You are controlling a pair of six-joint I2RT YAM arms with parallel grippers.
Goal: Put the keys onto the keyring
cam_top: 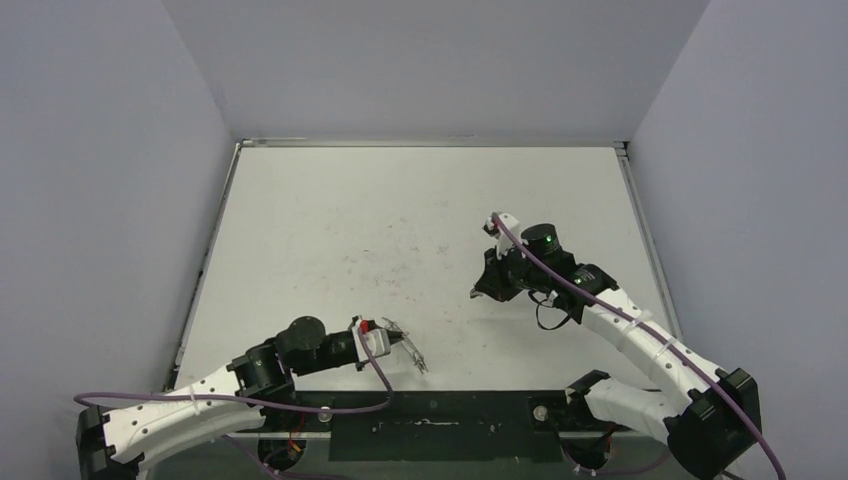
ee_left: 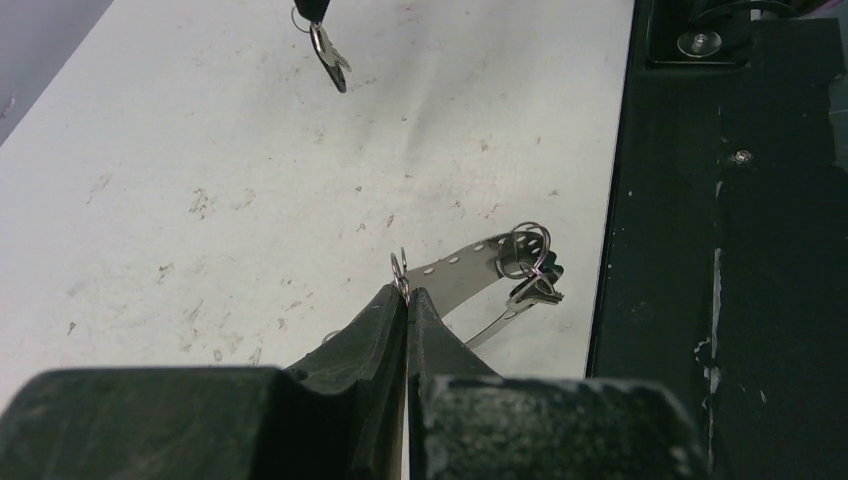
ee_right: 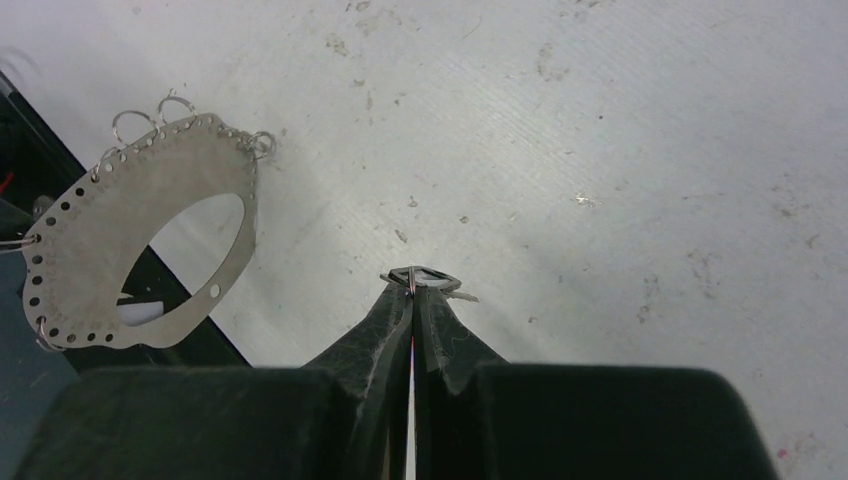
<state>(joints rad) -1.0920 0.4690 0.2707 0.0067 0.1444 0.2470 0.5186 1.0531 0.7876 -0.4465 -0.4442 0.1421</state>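
Note:
My left gripper (cam_top: 402, 345) (ee_left: 408, 293) is shut on the keyring (ee_left: 470, 268), pinching its edge where a tiny silver ring hangs. The keyring is a flat silvery oval band with small holes and several tiny rings, held just above the table's near edge. It also shows at the left of the right wrist view, keyring (ee_right: 95, 235). My right gripper (cam_top: 480, 291) (ee_right: 412, 288) is shut on the keys (ee_right: 428, 277), a small black oblong loop with a silver key blade sticking out sideways. In the left wrist view the keys (ee_left: 329, 52) dangle at the top, well beyond the keyring.
The white table (cam_top: 400, 230) is scuffed and speckled. A black base plate (cam_top: 440, 425) (ee_left: 720, 260) runs along the near edge, right beside the keyring. Grey walls close in the left, right and far sides.

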